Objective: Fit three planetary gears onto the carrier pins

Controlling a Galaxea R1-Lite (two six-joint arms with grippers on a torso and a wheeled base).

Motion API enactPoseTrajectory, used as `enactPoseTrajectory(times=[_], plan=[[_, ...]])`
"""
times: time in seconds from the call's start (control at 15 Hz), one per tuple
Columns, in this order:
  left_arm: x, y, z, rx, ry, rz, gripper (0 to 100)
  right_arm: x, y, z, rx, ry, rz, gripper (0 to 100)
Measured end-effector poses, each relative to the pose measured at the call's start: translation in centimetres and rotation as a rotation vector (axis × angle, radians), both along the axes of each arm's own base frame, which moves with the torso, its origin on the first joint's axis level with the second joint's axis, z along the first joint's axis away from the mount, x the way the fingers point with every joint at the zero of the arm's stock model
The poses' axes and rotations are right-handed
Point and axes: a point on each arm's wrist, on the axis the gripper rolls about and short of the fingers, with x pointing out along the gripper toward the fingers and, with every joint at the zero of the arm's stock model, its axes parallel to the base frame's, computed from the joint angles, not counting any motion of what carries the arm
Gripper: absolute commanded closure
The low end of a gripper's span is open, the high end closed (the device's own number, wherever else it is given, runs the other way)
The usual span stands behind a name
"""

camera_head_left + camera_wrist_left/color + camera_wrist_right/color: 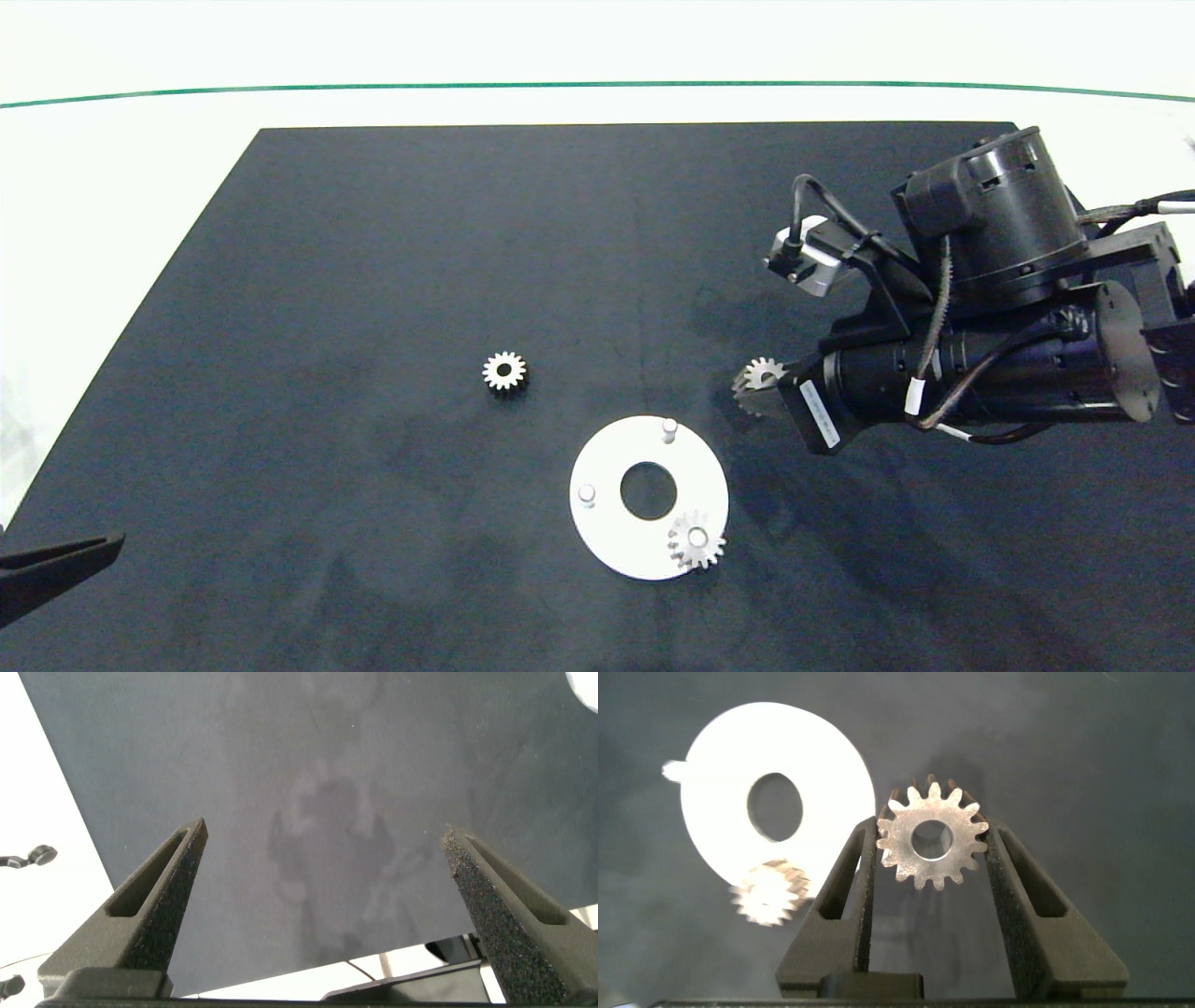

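1. Nearest the camera, at the mat's [373, 233] front left corner: left gripper [327, 859] parked, fingers spread wide, nothing between them.
2. On the white disc [607, 541], one planetary gear [696, 539] seated on its pin at the near right rim; two carrier pins bare, one at the left [586, 493], one at the far side [668, 428].
3. Just beyond the disc, to its right: right gripper [931, 845] clamped on a second gear [931, 841], pads pressing opposite tooth tips, bore clear and facing out, gear lifted above the mat.
4. Farther left, alone on the mat: third gear [504, 371] lying flat, well apart from the disc.
5. Judged by look: small, rigid metal, light, likely slick; best pinched across the teeth, bore left free for the pin. Tilt risks jamming.
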Motion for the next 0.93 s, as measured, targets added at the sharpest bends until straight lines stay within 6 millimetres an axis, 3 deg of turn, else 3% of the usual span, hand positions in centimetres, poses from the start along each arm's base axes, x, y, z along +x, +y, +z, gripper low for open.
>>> enactPoseTrajectory(times=[0.47, 0.93], plan=[[-0.1, 0.0, 0.0, 0.010, 0.004, -0.005, 0, 1.2, 5.0, -1.3, 0.010, 0.025, 0.081, 78], [-0.1, 0.0, -0.1, 0.012, 0.007, -0.005, 0, 1.6, 6.0, -2.3, -0.013, 0.044, 0.091, 78]])
